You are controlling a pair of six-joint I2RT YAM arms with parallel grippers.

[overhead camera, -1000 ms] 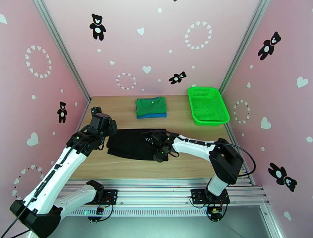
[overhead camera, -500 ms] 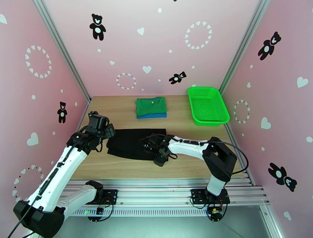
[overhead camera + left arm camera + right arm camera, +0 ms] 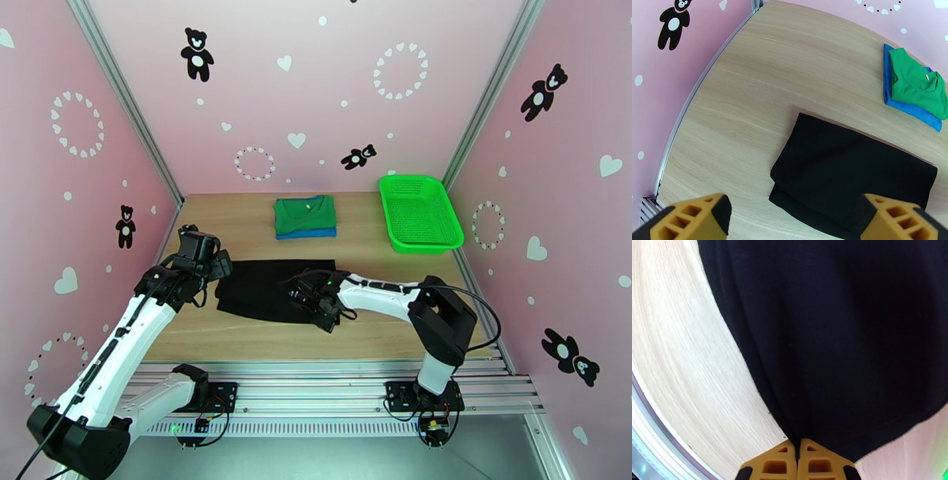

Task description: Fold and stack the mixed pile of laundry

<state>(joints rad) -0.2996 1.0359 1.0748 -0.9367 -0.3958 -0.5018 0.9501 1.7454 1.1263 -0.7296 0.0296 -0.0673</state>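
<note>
At the near edge of the black garment (image 3: 837, 338), the right gripper (image 3: 797, 445) has its yellow fingers pressed together on a pinch of the cloth, and a ridge of fabric runs up from the tips. Pale table (image 3: 679, 358) wood curves away on the left of that close view. From above, the right gripper (image 3: 316, 312) sits low on the near right part of the black garment (image 3: 265, 288), which lies folded into a long flat strip across the middle of the table (image 3: 237, 331).

The left gripper (image 3: 794, 219) hangs with its jaws spread wide and nothing between them, above the left end of the black garment (image 3: 853, 173). Its view brings out a doubled layer at that end. In the top view the left gripper (image 3: 217, 264) is just off the strip's left edge.

Farther back, well apart from the black cloth, the green garment (image 3: 304, 213) lies folded on top of the blue T-shirt (image 3: 316, 233), whose edge peeks out along the near side. The left wrist camera catches the green garment (image 3: 916, 83) neckline and the blue T-shirt (image 3: 908, 108) beneath it.

A green mesh basket (image 3: 387, 217) stands at the far right corner. The black garment lies between the arms and the stack. The pink walls carry black teddy bears and white hearts.
</note>
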